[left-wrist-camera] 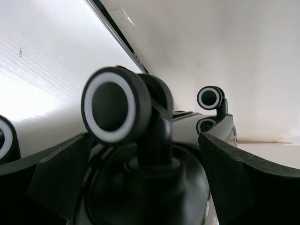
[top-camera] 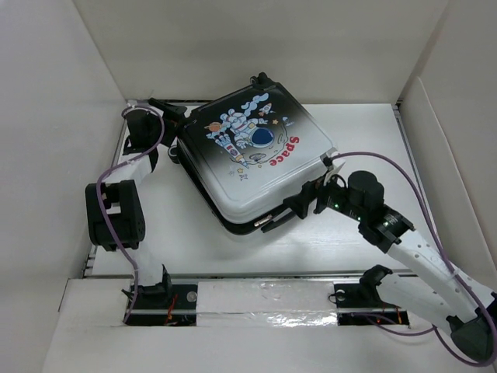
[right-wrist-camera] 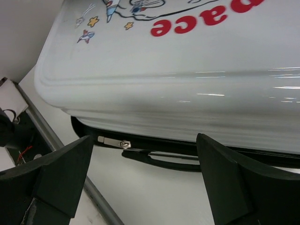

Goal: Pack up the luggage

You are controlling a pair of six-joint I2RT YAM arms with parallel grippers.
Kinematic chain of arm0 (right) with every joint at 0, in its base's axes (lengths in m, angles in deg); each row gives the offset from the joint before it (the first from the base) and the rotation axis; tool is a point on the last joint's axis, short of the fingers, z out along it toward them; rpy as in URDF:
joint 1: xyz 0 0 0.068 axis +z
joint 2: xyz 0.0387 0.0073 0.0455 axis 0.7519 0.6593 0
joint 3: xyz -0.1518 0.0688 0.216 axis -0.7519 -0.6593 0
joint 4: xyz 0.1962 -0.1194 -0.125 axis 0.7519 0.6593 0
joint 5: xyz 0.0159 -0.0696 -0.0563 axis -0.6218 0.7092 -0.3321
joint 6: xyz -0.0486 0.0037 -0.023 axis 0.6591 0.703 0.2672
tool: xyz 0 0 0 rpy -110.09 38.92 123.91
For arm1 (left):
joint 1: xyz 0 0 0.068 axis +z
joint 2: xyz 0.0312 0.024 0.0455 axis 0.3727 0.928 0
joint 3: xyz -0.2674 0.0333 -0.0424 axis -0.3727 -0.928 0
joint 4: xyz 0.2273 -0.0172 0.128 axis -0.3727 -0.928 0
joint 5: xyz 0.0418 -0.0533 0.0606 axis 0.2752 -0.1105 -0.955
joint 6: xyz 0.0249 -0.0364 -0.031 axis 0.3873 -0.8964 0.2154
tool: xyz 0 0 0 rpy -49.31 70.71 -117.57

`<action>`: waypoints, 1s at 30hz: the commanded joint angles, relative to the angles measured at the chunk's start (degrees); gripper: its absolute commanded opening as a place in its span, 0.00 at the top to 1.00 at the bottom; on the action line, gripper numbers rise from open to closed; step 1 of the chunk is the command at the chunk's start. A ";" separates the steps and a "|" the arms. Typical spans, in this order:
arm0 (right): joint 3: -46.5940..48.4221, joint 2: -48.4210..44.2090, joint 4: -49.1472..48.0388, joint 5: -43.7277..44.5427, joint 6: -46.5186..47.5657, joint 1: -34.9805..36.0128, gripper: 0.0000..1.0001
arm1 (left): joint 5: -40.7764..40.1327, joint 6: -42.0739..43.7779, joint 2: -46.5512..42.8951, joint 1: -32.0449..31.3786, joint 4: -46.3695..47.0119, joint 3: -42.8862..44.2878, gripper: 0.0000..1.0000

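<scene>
**A:** Reading from the near edge inward, what comes first?

**B:** The arm bases (top-camera: 147, 299), bolted side by side at the near edge of the table (top-camera: 365, 132). The right arm reaches in from the near right corner. The right gripper (top-camera: 305, 199) sits just beside the near right side of the luggage (top-camera: 252, 155).

**A:** What is the state of that tool?

**B:** Released. In the right wrist view its fingers (right-wrist-camera: 61, 173) stand wide apart at either side of the frame, with nothing clasped between them. They face the seam of the case. A silver zipper pull (right-wrist-camera: 124, 144) and a black handle (right-wrist-camera: 159, 158) show there beneath the white shell.

**A:** Where is the task's object?

**B:** The luggage lies flat at the middle of the table, turned cornerwise, with its two shells together and the printed shell up. The shell shades from black at the far left to white at the near right. It carries a cartoon astronaut (top-camera: 260, 138) and red "Space" lettering (top-camera: 287, 151).

**A:** And beyond it?

**B:** The left gripper (top-camera: 175, 115) is at the far left side of the case, at the wheeled edge. It is likewise released. In the left wrist view its fingers (left-wrist-camera: 243, 183) are spread to either side of a black wheel (left-wrist-camera: 115, 105) with a white ring. The stem of this wheel rises between them, apart from both fingers as far as can be seen. A second wheel (left-wrist-camera: 211, 97) stands farther along the same edge. The white back wall (top-camera: 256, 47) closes the scene.
</scene>
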 commanded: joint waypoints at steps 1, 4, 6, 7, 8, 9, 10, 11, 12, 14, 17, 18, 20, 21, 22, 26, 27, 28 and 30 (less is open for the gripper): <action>-0.23 -1.51 0.55 2.41 -0.33 3.50 0.03 | 1.55 -2.93 2.39 0.48 8.91 2.09 0.01; -0.32 -2.57 1.26 3.55 -1.20 6.31 0.03 | 1.56 -3.99 4.85 0.48 12.16 2.71 0.01; -0.50 -3.79 1.61 4.17 -1.56 8.24 0.03 | 0.42 -4.43 6.17 0.48 14.35 2.80 0.01; -0.58 -4.24 1.87 5.04 -1.82 8.86 0.03 | 0.33 -4.78 6.70 0.48 15.67 2.71 0.01; -0.67 -4.67 2.05 5.40 -2.09 9.39 0.03 | 0.33 -6.17 7.75 0.48 18.91 2.53 0.01; -0.58 -5.38 2.40 5.84 -2.44 10.53 0.03 | 0.59 -6.88 8.28 0.48 20.59 2.36 0.02; -0.58 -5.73 2.75 6.28 -2.61 11.06 0.03 | 0.94 -7.59 8.81 0.48 22.26 2.44 0.02; -0.58 -6.08 2.93 7.32 -2.88 11.59 0.03 | 1.20 -8.20 9.42 0.48 23.50 2.62 0.04; -0.67 -6.35 3.02 7.60 -3.14 11.59 0.03 | 1.38 -9.43 10.21 0.48 25.86 2.79 0.04; -0.50 -6.88 3.28 8.47 -3.67 13.26 0.03 | 1.47 -10.58 10.83 -0.05 28.33 2.71 0.08; -0.50 -7.58 3.54 9.87 -4.20 14.66 0.03 | 1.73 -12.86 10.75 -0.05 32.37 1.83 0.14; -0.50 -8.01 4.07 10.93 -4.37 14.67 0.03 | 1.82 -14.09 10.31 -0.05 33.34 0.96 0.17; -0.85 -8.54 4.51 11.81 -4.55 14.67 0.03 | 1.99 -15.59 8.82 -0.05 37.19 -0.36 0.24; -1.02 -8.81 4.86 12.16 -4.98 14.67 0.03 | 2.08 -16.38 8.12 -0.05 38.18 -1.50 0.27; -1.55 -9.07 5.04 12.43 -5.08 14.67 0.03 | 2.35 -16.91 7.41 -0.05 38.62 -1.68 0.31; -3.39 -10.30 4.51 12.34 -5.60 14.67 0.03 | 3.14 -17.61 3.37 -0.05 37.32 -1.34 0.52; -3.74 -10.74 4.42 12.43 -5.69 14.67 0.03 | 3.40 -17.44 1.71 -0.05 34.44 -0.46 0.55; -4.01 -11.00 4.34 12.61 -5.78 14.67 0.03 | 3.58 -17.18 0.91 -0.05 32.84 -0.02 0.58; -4.71 -11.53 4.07 13.40 -6.04 14.67 0.02 | 3.93 -16.65 -2.07 -0.57 29.68 0.60 0.62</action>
